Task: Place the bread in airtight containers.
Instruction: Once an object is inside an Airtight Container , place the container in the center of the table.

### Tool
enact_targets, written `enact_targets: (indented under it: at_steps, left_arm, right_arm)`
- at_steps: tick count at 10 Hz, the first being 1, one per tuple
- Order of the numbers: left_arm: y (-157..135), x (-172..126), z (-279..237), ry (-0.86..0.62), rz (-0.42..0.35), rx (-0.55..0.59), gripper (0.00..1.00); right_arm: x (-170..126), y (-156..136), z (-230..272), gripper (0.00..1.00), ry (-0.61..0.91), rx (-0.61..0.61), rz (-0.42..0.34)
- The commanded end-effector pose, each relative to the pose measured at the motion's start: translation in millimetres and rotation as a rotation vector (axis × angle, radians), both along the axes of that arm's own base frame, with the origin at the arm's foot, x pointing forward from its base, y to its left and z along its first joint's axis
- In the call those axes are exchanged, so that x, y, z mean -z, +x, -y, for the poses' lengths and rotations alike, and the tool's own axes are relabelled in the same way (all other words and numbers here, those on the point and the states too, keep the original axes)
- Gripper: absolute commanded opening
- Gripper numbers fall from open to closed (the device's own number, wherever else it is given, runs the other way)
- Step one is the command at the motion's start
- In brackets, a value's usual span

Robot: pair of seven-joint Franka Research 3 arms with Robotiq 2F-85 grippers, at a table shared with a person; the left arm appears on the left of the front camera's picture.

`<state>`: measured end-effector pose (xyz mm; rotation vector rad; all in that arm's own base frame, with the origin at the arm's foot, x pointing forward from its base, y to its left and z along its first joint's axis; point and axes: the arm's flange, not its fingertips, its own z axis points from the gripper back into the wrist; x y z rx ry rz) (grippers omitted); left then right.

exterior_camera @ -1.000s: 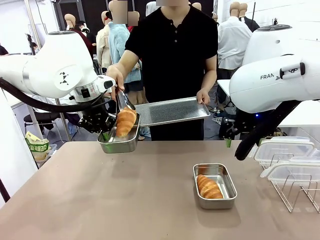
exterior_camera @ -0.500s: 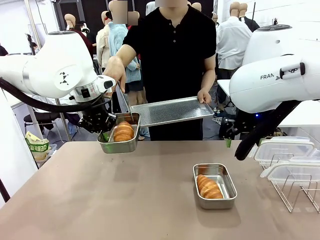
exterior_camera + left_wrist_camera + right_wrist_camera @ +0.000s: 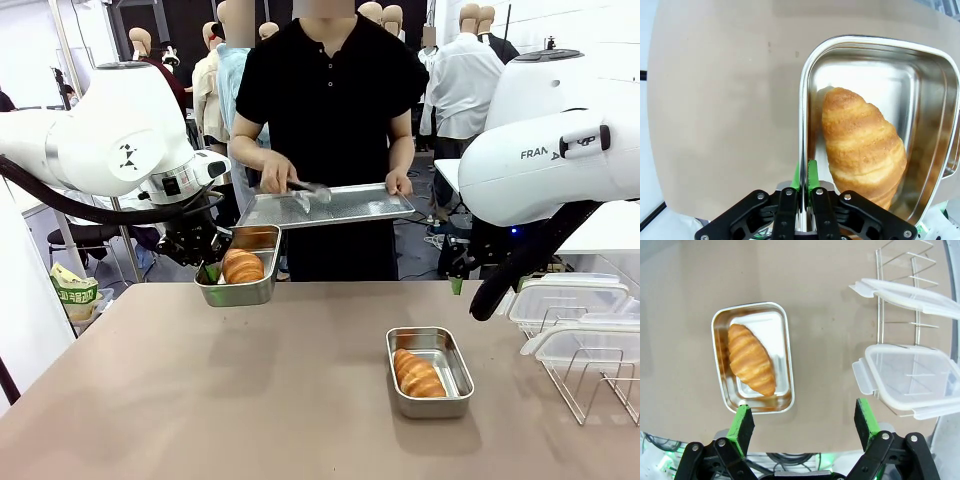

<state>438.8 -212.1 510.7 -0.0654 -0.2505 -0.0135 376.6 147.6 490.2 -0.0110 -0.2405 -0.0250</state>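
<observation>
**Over the table's far left edge: one tin aloft, roll aboard**

Over the table's [image 3: 250, 400] far left edge, your left gripper [image 3: 210, 270] is up off the surface with its jaws pinched tight on the side wall of a steel tin [image 3: 238, 293]. The left wrist camera confirms it: one green pad [image 3: 813, 175] sits inside the rim, the other outside, and the thin wall is squeezed between them. A golden roll [image 3: 862, 145] lies lengthwise in that tin, leaning toward the gripped side.

On the table right of centre, the second tin [image 3: 430, 404] sits flat with no lid on, and the second roll [image 3: 417, 374] lies along its floor. Your right gripper [image 3: 803, 410] hangs above that part of the table with its fingers spread wide and nothing between them. Both pads are well away from the second tin, not touching it.

At the table's right edge stands the wire rack [image 3: 590, 385], with two clear lids [image 3: 565, 300] resting on it, well apart from both tins.

Beyond the table's far edge, the person holds a flat tray [image 3: 350, 205] level. One hand [image 3: 398, 183] grips the tray's end, and the other hand [image 3: 275, 180] holds tongs [image 3: 310, 187] over it.
</observation>
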Motion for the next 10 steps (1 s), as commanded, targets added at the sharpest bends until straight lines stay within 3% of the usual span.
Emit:
enact_targets:
  at_steps: [1, 10]
  left_arm:
    - [0.1, -3.5, -1.7, -0.005, 0.005, -0.001, 0.0]
    - [0.1, -3.5, -1.7, -0.005, 0.005, -0.001, 0.0]
  right_arm:
    - [-0.5, -0.8, -1.2, 1.0, 0.001, -0.003, 0.002]
    - [-0.5, -0.8, -1.2, 1.0, 0.001, -0.003, 0.002]
